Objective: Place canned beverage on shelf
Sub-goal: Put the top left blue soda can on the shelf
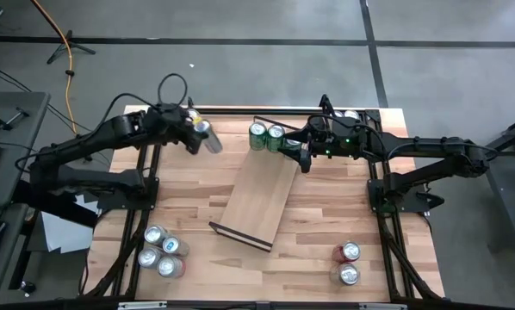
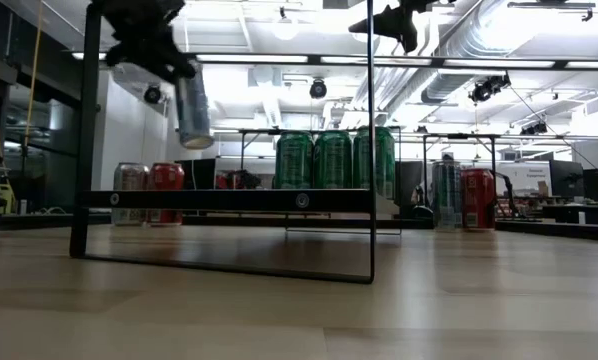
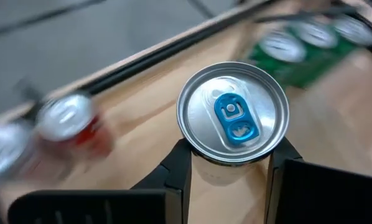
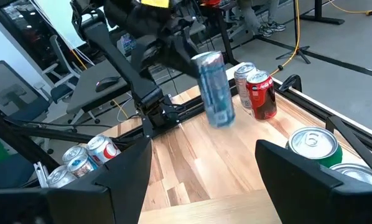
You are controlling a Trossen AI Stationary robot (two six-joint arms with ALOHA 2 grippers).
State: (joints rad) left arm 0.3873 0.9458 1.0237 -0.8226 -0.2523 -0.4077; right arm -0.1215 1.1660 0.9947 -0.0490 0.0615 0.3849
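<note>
My left gripper (image 1: 195,131) is shut on a silver can with a blue tab (image 3: 233,112), held high above the table's far left; the can also shows in the low view (image 2: 192,105) and the right wrist view (image 4: 214,87). The shelf (image 1: 259,196), a light-wood board with dark end rails, lies aslant at the table's middle. Three green cans (image 2: 332,160) stand upright at its far end (image 1: 266,134). My right gripper (image 4: 201,180) is open and empty beside the green cans (image 1: 303,157). My left gripper pinches the silver can's side wall just below its top rim (image 3: 192,163), one finger (image 3: 173,177) on each side. The fingers come from above, slanting down. The can hangs below them, top up and a little tilted, lifted clear of the table and shelf.
Several cans lie grouped at the table's near left (image 1: 161,251), and two stand at the near right (image 1: 350,263). A red can and a silver can (image 4: 255,90) stand at the far left. The dark arm frames (image 1: 145,185) flank the shelf.
</note>
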